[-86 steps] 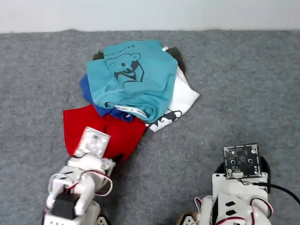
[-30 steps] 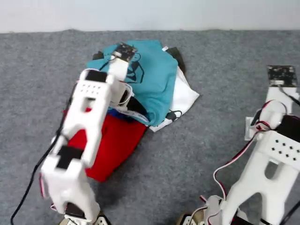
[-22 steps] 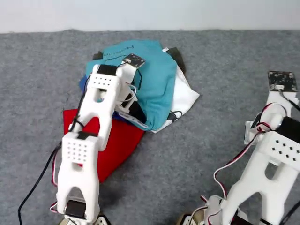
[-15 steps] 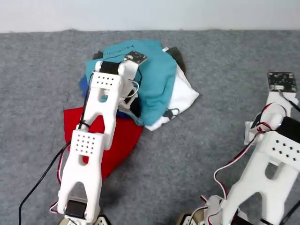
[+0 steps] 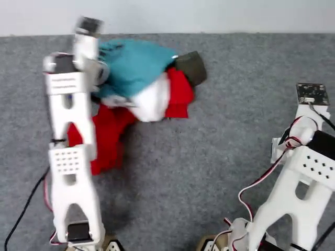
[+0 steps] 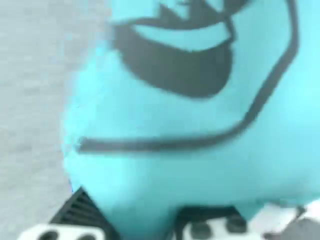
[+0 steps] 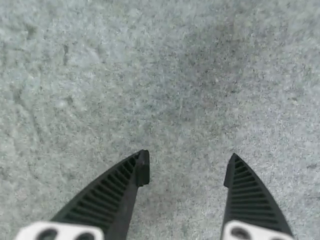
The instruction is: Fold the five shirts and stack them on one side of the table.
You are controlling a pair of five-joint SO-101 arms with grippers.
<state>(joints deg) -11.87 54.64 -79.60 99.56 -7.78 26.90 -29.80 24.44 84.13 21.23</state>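
Shirt heap (image 5: 138, 68) blocks the far left; grey table (image 5: 220, 157) beside it lies open.

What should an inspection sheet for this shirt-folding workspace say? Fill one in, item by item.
Surface: grey carpet-like table cover.
Job's things: teal shirt, white shirt, red shirt and dark shirt, bunched in one unfolded heap at the far left.
Clutter: nothing seen.
End effectors: left end effector shut on the teal shirt; right end effector open above bare cover.
Cables: black cable at the near left edge; looped wires at the near right.
Surroundings: pale wall beyond the far edge.
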